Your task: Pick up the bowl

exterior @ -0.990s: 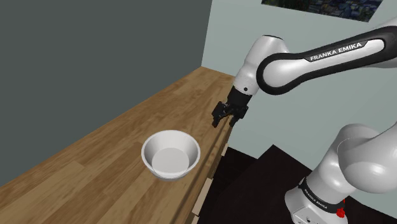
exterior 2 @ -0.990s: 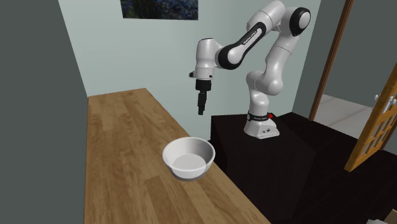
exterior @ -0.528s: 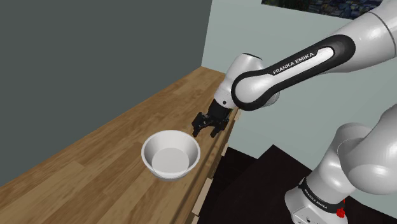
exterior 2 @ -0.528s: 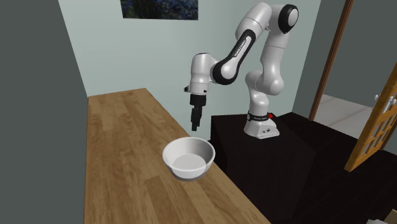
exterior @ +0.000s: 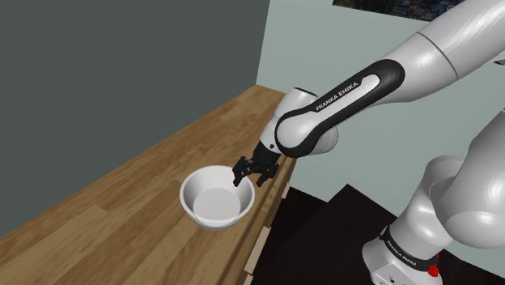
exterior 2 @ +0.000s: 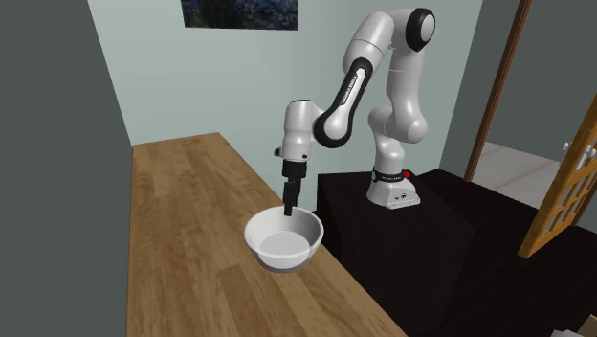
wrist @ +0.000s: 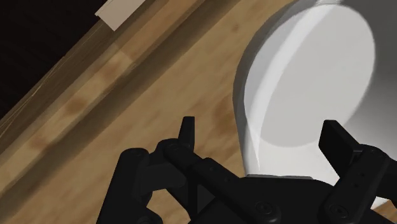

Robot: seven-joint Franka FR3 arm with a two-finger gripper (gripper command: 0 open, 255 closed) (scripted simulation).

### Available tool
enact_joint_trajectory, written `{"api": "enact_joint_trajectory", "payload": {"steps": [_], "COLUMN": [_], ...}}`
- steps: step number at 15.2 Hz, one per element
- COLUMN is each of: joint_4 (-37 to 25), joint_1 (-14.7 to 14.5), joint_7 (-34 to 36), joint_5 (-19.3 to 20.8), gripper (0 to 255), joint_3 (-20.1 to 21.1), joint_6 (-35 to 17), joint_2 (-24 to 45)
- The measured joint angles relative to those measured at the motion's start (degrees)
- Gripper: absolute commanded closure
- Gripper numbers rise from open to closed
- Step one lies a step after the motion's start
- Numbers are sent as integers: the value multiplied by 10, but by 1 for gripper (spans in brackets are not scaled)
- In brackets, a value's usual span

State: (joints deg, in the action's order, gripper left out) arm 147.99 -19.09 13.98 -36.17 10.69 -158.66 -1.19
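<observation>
A white bowl [exterior: 217, 197] stands upright on the wooden table [exterior: 113, 214], close to the edge nearest the stand. In the second exterior view the bowl [exterior 2: 283, 239] sits under the hand. My gripper [exterior: 247, 173] is open and points down at the rim on the stand's side; the gripper [exterior 2: 289, 210] reaches rim height. In the wrist view the gripper [wrist: 262, 137] straddles the bowl [wrist: 305, 83] wall: one fingertip [wrist: 186, 130] is over the wood outside, the other over the inside. Neither finger touches the bowl.
The table [exterior 2: 182, 239] runs along a grey wall, and its edge [exterior: 271, 212] lies just beside the bowl. The dark stand [exterior 2: 421, 239] is beyond that edge. A wooden door [exterior 2: 569, 182] stands at the second exterior view's right.
The arm has swung down and toward the bowl. The gripper went from high above the table edge to the bowl's rim. Its fingers stayed apart, and the bowl has not moved.
</observation>
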Motion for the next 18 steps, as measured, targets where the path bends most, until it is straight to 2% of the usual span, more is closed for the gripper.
{"api": "enact_joint_trajectory", "payload": {"steps": [2,3,13,18], "joint_4": [-1,-1,-1,1], "joint_1": [-3,-3,-3,1], "joint_7": [-13,-18,-23,9], "joint_5": [-16,-20,-24,9], "gripper": [0,255,255,255], "joint_3": [3,3,3,-1], "joint_6": [-16,-19,-22,9], "joint_2": [16,20,23,-10]}}
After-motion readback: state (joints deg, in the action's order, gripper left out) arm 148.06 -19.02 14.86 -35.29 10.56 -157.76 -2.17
